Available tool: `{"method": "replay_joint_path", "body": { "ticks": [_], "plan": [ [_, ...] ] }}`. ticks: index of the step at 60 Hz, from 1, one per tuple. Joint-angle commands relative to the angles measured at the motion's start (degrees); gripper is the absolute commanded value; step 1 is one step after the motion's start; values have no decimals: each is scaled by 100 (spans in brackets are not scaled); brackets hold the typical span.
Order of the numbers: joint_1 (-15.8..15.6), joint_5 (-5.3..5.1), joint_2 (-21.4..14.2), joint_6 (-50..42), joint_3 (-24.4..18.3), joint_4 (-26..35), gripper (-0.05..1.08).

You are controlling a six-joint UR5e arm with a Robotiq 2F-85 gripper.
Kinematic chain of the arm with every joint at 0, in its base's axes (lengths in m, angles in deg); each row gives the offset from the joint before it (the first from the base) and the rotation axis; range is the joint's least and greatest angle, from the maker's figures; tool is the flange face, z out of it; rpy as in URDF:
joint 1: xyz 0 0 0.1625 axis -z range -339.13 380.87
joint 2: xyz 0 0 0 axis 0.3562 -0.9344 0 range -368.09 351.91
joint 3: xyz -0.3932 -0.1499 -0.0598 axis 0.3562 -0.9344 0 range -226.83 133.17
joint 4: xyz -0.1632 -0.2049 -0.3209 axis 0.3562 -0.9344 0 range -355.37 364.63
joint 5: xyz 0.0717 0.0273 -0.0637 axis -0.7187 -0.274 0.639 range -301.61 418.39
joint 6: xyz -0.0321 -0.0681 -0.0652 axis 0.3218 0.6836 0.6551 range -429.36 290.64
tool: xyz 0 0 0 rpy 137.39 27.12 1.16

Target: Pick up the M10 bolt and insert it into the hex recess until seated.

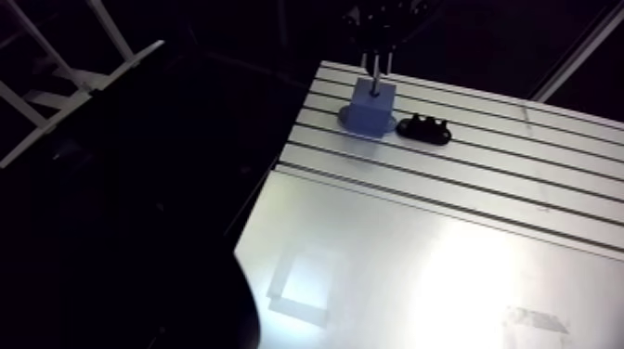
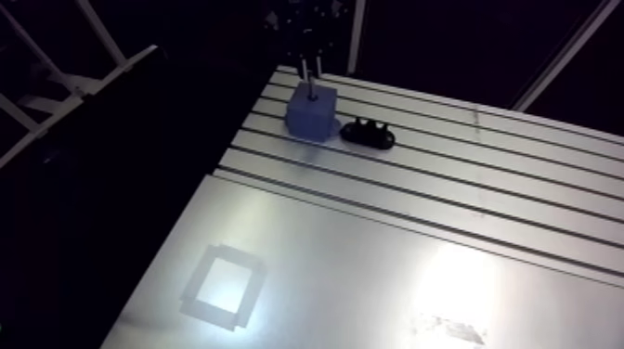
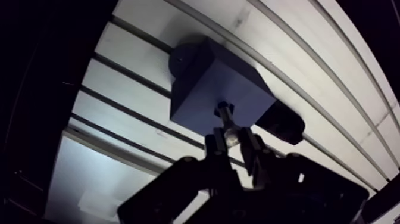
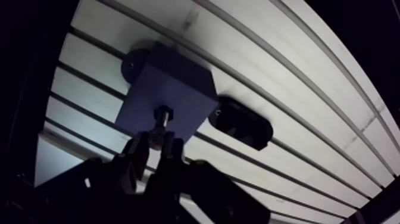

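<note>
A blue block [image 3: 217,89] with a round base flange stands on the slotted table [image 1: 483,167] near its far left corner. My gripper [image 3: 232,138] hangs right above the block's top face, shut on the M10 bolt [image 3: 226,119]. The bolt's hex head [image 4: 163,112] points down at or just above the block's top face; whether it sits in the recess is hidden by the head itself. In the arm view the gripper [image 1: 375,76] comes down from above onto the block [image 1: 371,107].
A black holder [image 1: 425,129] with several sockets lies just right of the block, also seen in the wrist view as a dark oval piece [image 4: 241,123]. A pale square mark [image 2: 221,284] shows on the smooth plate near the front. The table's left edge drops into darkness.
</note>
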Motion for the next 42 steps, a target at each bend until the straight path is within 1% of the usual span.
{"method": "replay_joint_path", "body": {
  "ticks": [1,42],
  "plan": [
    [7,-8,26,8,-5,-29,103],
    [7,-8,26,-1,29,-47,103]
  ]
}}
